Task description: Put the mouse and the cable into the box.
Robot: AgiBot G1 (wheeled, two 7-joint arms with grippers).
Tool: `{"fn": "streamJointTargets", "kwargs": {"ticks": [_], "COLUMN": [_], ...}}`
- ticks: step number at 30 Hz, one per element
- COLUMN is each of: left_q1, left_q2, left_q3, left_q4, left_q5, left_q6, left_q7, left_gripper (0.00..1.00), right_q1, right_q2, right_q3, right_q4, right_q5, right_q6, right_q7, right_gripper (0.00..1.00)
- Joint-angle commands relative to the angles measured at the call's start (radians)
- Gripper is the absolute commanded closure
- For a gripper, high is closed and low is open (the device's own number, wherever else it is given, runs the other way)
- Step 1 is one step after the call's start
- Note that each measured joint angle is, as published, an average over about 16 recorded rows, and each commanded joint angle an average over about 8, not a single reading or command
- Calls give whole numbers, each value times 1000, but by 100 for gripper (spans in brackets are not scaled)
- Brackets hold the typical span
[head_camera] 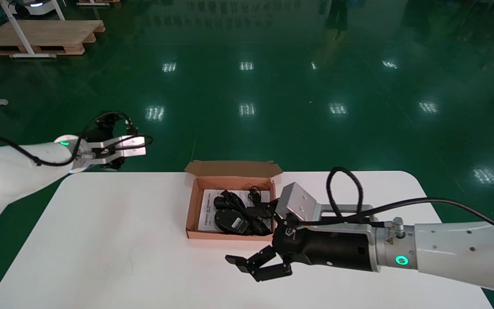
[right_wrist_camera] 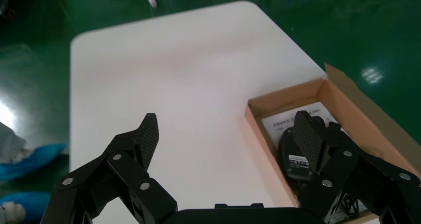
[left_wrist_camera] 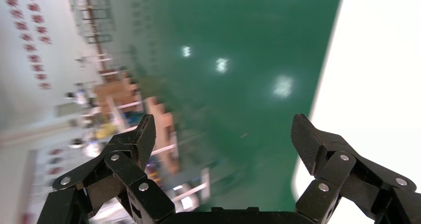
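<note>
cardboard box (head_camera: 192,206) is sitting open at the table's (head_camera: 101,240) far edge, holding the mouse (head_camera: 230,221) and cable (head_camera: 249,198); the right gripper (right_wrist_camera: 227,134) is hovering just beside its near right corner, jaws spread wide, gripping nothing; the left gripper (left_wrist_camera: 223,134) is hanging past the far left corner, also spread and empty.

Black mouse (head_camera: 230,221) and coiled black cable (head_camera: 254,210) lie inside the open cardboard box (head_camera: 232,168).
</note>
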Motion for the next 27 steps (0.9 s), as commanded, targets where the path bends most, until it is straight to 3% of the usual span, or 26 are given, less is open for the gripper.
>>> {"fn": "streamJointTargets", "kwargs": {"ticks": [1,27], "left_q1": [15,310], "left_q2": [-15,-315], "left_q3": [-18,-376], "left_q4": [-25,-548], "left_q5": [-19,-410], "left_q6": [26,558], "left_q7": [-14,-295], "left_gripper": [0,0], "right_q1": [-20,-274], "right_q2": [25,334], "right_q3": [30,400], "right_q4": [19,250], "right_q5": [32,428], "right_q6": [-28,-371], "right_q7": [1,13], "right_gripper": [0,0]}}
